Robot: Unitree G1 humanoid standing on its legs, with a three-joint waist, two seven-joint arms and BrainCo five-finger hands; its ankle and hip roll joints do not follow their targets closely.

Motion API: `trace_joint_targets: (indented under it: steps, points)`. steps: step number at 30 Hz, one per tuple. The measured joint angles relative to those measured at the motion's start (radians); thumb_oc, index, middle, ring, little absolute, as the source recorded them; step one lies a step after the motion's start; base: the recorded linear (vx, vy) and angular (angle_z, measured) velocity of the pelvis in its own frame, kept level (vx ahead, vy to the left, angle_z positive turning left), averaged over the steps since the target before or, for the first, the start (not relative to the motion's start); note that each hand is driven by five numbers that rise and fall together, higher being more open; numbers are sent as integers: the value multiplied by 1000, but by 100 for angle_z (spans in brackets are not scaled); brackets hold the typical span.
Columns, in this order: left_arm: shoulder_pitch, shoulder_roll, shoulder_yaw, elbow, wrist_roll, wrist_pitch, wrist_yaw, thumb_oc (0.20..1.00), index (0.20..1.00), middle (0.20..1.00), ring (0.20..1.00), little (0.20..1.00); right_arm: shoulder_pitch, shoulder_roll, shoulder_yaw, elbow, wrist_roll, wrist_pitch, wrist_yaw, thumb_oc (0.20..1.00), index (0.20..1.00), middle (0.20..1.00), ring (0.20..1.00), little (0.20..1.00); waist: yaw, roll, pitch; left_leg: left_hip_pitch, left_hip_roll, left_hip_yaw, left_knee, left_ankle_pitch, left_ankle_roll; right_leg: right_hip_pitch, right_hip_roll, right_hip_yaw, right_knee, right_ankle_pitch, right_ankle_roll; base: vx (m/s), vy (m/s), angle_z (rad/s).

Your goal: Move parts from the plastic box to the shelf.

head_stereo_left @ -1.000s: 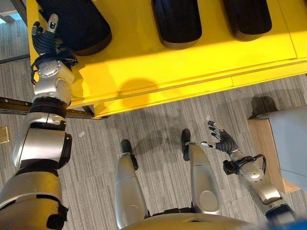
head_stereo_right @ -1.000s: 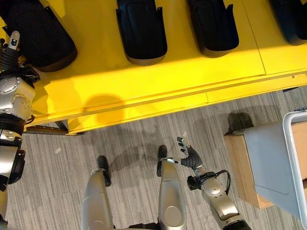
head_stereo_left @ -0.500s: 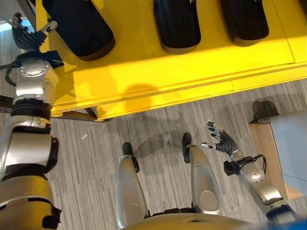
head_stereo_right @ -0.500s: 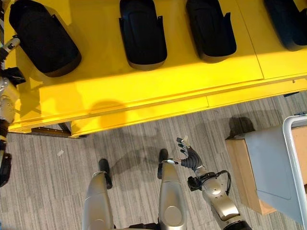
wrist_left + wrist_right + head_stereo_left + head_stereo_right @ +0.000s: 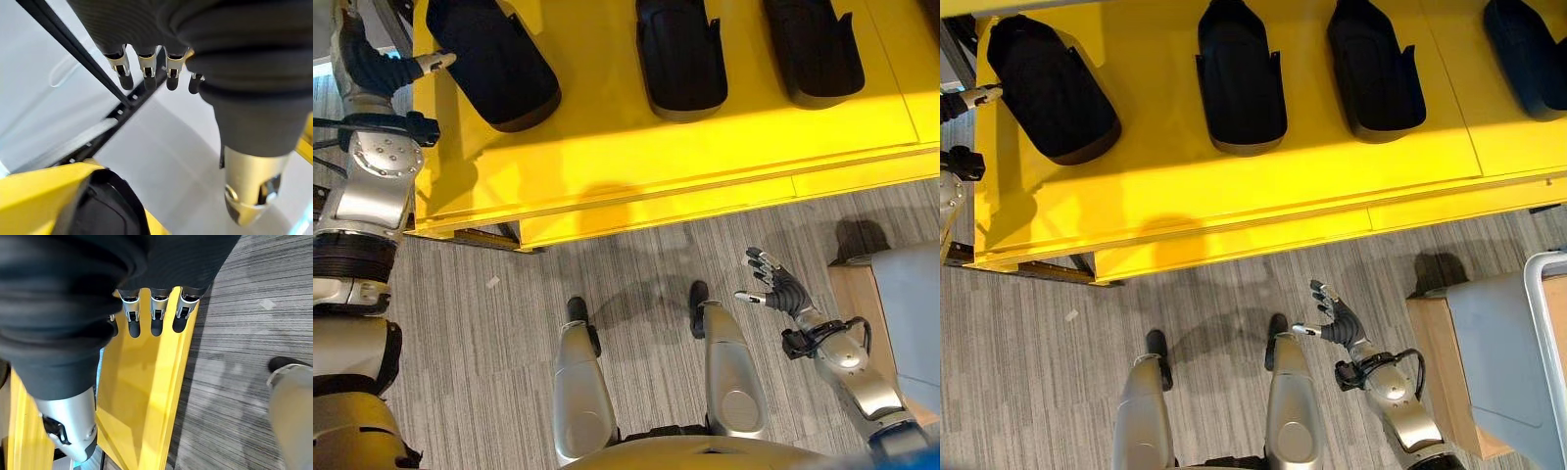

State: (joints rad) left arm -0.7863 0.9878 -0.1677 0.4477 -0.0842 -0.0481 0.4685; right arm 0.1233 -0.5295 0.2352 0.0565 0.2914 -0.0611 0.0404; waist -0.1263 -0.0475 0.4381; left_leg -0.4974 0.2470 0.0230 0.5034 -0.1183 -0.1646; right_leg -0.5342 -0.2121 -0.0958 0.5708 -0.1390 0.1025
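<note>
Leftmost black moulded plastic part [image 5: 494, 59] lies on the flat yellow shelf [image 5: 636, 162]; left hand [image 5: 372, 69] beside it, fingers straight, empty. Right hand [image 5: 781, 289] open, empty, low over floor. Placement step judged done; next needs a turn to the grey plastic box [image 5: 1513, 362] for another part.

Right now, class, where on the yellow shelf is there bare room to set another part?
Bare room: the shelf's front strip before the black parts, and narrow gaps between them. The back row is crowded.
</note>
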Motion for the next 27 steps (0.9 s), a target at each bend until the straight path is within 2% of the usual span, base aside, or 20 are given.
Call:
trace_joint_targets:
  steps: [7, 12, 16, 27]
  points:
    - [-10, -85, -18, -2, -2, -1, 12, 1000, 1000, 1000, 1000, 1000, 9, -1, 0, 1, 0, 0, 3, 1000, 1000, 1000, 1000, 1000, -5, 7, 8, 36, 10, 21, -14, -3, -5, 17, 9, 7, -4, -4, -2, 31, -10, -7]
    - [-48, -144, -52, 15, -19, -4, 11, 1000, 1000, 1000, 1000, 1000, 15, -1, -3, -2, 0, 0, 2, 1000, 1000, 1000, 1000, 1000, -30, 8, 8, 44, 14, 26, -22, -7, -6, 18, 11, 11, -8, -10, -3, 59, -17, -3]
    - [-94, -176, -88, 57, -90, -7, 10, 1000, 1000, 1000, 1000, 1000, 21, -1, 0, -2, 0, 0, -3, 1000, 1000, 1000, 1000, 1000, -45, 8, 8, 46, 16, 28, -28, -6, -8, 16, 15, 12, -10, -9, -4, 10, -7, -2]
    - [-160, -270, -89, 214, -283, -27, 12, 1000, 1000, 1000, 1000, 1000, 34, -1, 2, -1, 0, 2, -22, 1000, 1000, 1000, 1000, 1000, -48, 9, 7, 60, 18, 52, -45, -5, -10, 4, 18, 30, -14, -9, -4, 22, -8, -4]
